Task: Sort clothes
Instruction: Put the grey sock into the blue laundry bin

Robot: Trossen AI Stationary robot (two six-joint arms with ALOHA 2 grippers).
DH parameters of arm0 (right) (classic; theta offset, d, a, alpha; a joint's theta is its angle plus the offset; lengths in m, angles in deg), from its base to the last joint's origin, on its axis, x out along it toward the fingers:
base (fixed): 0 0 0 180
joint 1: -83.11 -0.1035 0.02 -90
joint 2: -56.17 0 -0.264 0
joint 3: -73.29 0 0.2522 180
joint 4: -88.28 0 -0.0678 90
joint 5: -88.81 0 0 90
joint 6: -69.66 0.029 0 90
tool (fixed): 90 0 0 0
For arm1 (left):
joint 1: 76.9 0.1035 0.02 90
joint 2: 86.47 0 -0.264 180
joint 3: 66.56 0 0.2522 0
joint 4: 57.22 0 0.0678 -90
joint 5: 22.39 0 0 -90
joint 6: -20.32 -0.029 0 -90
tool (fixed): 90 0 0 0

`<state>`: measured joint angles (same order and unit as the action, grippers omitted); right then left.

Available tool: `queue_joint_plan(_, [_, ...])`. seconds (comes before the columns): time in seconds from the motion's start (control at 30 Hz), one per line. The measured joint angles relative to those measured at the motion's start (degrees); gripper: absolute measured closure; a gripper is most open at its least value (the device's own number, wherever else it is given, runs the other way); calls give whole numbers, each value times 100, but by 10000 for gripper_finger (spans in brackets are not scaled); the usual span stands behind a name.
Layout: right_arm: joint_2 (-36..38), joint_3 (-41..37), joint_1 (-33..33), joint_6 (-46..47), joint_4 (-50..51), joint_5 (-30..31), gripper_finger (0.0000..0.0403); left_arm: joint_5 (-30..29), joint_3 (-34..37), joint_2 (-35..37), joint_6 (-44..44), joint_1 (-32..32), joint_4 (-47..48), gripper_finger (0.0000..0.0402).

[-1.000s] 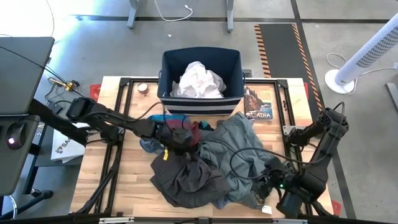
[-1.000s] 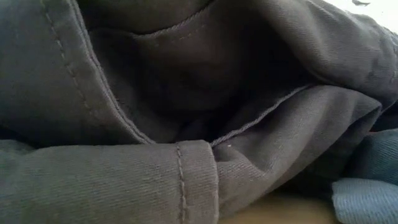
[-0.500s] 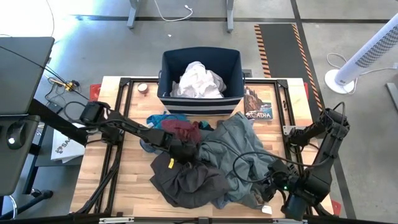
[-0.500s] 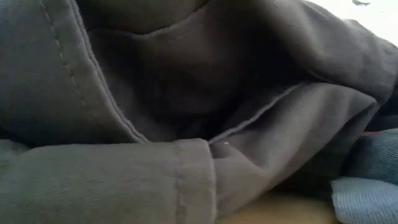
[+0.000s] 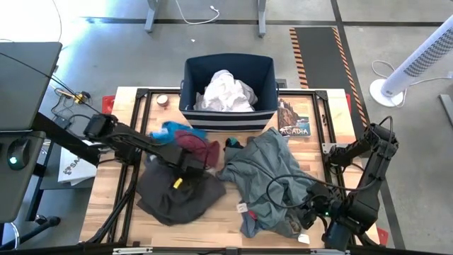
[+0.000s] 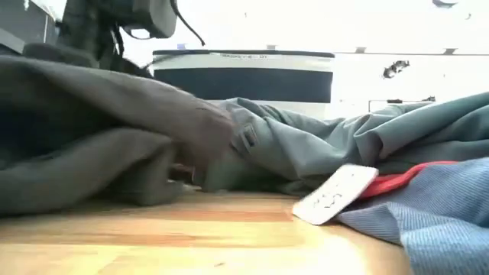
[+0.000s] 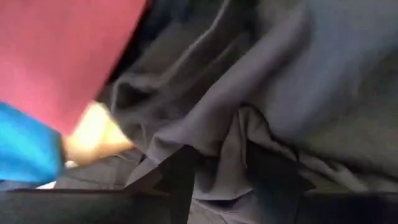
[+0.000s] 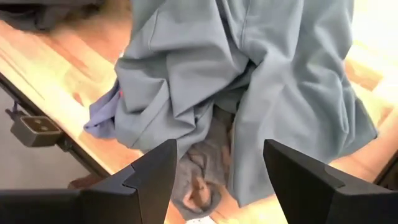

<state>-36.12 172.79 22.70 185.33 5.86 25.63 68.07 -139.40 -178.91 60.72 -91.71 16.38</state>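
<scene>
Two heaps of soft, rumpled cloth cover the wooden table [image 5: 134, 230]. Dark grey-brown trousers [image 5: 173, 198] of heavy twill with stitched seams lie crumpled on the left side; the left gripper [image 7: 214, 171] is closing on a fold of them, apparently between narrow fingers, though that view is blurred. Maroon [image 5: 195, 147] and bright blue [image 5: 170, 129] pieces bunch just behind. A grey-green shirt [image 5: 272, 173] sprawls right of centre. White garments [image 5: 225, 92] fill the navy bin [image 5: 228, 119]. The right gripper [image 8: 217, 180] hovers wide over the shirt's hem.
</scene>
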Motion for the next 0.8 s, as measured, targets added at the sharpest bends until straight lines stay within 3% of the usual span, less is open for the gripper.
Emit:
queue_joint_plan(0.13, [0,0,3,-3,-73,432,165,-97,-20,668,-4,2,-369,275])
queue_joint_plan(0.33, [0,0,3,-110,-370,680,165,236,-28,1778,-548,-66,-2399,278])
queue_joint_plan(0.43, [0,0,3,-90,-478,680,165,121,-35,2149,-894,-68,-3084,278])
queue_joint_plan(0.63, [0,0,14,133,-505,682,165,-588,-38,2155,-791,179,-3447,278])
queue_joint_plan(0.8, [0,0,167,139,-524,680,165,49,-38,1681,-971,489,-4139,272])
